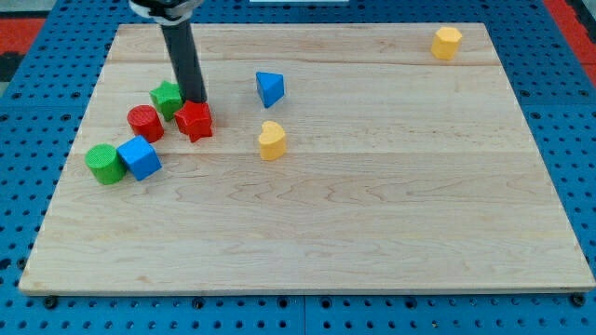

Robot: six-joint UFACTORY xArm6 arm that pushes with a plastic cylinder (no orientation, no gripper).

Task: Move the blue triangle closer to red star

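Note:
The blue triangle (270, 88) lies on the wooden board toward the view's upper middle-left. The red star (195, 120) lies to its left and a little lower. My tip (196, 100) comes down from the view's top and ends right at the red star's top edge, between it and the green star (167, 97). The blue triangle is a short way to the right of my tip, apart from it.
A red cylinder (144, 123) sits left of the red star. A green cylinder (104, 163) and a blue cube (140, 157) sit at lower left. A yellow heart (272, 140) lies below the blue triangle. A yellow block (446, 43) sits at top right.

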